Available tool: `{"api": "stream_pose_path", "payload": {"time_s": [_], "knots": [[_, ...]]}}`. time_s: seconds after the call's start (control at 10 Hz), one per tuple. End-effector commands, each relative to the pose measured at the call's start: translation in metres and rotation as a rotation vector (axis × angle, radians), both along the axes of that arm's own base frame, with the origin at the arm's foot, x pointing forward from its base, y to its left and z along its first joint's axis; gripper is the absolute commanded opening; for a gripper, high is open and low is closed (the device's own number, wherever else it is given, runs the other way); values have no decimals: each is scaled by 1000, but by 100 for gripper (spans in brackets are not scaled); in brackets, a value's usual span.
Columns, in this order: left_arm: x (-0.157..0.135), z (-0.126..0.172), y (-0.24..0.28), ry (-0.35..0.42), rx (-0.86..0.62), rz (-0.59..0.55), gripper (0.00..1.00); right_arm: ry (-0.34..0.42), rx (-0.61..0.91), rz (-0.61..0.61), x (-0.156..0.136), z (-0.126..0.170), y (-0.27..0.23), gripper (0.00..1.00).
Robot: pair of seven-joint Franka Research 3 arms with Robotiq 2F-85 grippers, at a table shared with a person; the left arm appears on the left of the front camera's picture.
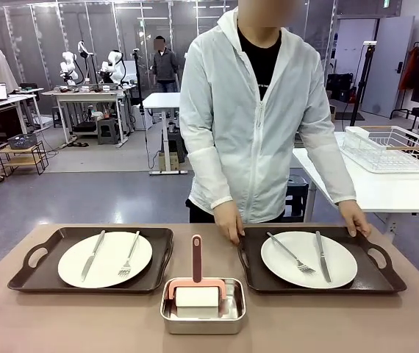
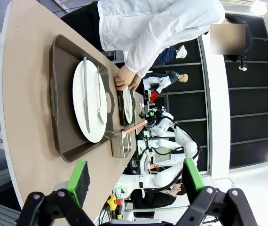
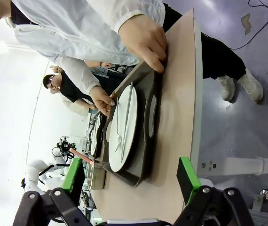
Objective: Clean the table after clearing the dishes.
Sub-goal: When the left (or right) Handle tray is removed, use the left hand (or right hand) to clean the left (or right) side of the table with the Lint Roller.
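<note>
square steel pan point(image 1: 203, 316), pink-handled roller point(image 1: 197, 257) | round white plates point(image 1: 105, 259) on dark trays point(image 1: 162, 243) | left jaws, right jaws gaping, empty

Blocked across the middle of the tabletop point(image 1: 84, 323) by a left tray point(image 1: 162, 259) and a right tray point(image 1: 250, 273), each loaded with a plate, knife and fork. Plugged between them by a steel pan point(image 1: 202, 329) just beside both, roller handle point(image 1: 197, 254) pointing to the far side. Crowded at the right tray's far rim by the person: 1 hand point(image 1: 229, 220) at its inner corner, 1 hand point(image 1: 355, 218) at its outer. Open along the near strip either side of the pan, and past both outer tray handles.
</note>
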State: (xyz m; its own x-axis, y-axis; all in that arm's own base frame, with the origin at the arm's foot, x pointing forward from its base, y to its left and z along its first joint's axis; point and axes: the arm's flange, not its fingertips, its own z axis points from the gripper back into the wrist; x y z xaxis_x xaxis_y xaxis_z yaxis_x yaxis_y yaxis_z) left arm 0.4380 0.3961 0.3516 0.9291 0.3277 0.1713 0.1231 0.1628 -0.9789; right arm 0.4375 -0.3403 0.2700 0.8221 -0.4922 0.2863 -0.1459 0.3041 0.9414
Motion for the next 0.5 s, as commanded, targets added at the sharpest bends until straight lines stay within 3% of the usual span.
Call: {"api": "stream_pose_path", "payload": {"time_s": [0.0,0.4], "knots": [[-2,0,2,-3,3,5,100,-1,0,2,-1,2,1,100],[-2,0,2,-3,3,5,100,-1,0,2,-1,2,1,100]]}}
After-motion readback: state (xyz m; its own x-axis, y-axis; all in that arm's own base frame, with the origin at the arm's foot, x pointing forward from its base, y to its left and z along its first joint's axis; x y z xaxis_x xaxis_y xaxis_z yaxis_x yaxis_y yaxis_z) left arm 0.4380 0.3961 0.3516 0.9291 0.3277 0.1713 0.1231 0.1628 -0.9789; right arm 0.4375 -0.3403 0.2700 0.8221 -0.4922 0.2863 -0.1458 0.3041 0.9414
